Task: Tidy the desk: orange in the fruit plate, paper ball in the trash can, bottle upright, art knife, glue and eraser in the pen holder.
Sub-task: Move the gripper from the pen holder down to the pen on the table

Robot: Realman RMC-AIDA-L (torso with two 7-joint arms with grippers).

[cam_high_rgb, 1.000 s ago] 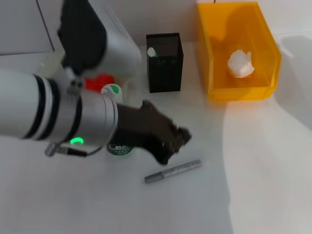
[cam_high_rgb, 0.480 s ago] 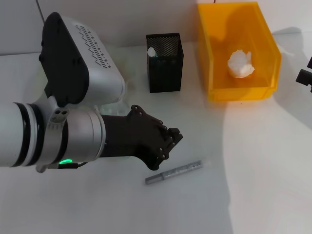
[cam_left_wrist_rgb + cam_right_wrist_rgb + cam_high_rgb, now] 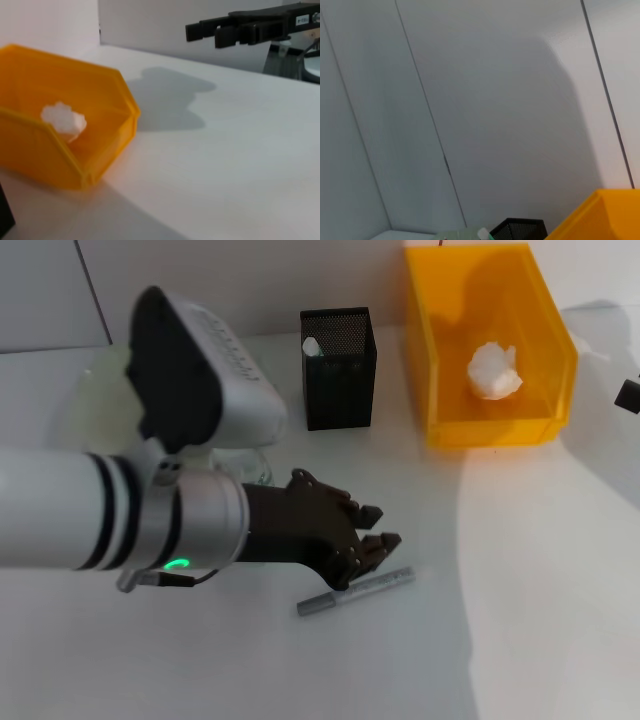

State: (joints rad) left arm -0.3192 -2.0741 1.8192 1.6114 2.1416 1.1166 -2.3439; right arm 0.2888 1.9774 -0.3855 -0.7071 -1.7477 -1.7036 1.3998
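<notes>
The left arm (image 3: 150,510) hides most of the fruit plate (image 3: 95,400); the right gripper (image 3: 630,395) is cut off.

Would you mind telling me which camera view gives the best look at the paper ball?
The head view: the paper ball lies in full sight from above on the floor of the trash can. The left wrist view also shows it, but from the side, partly behind the bin's front wall. The right wrist view does not show it.

Head overhead; wrists low; share trash can (image 3: 490,350).
</notes>
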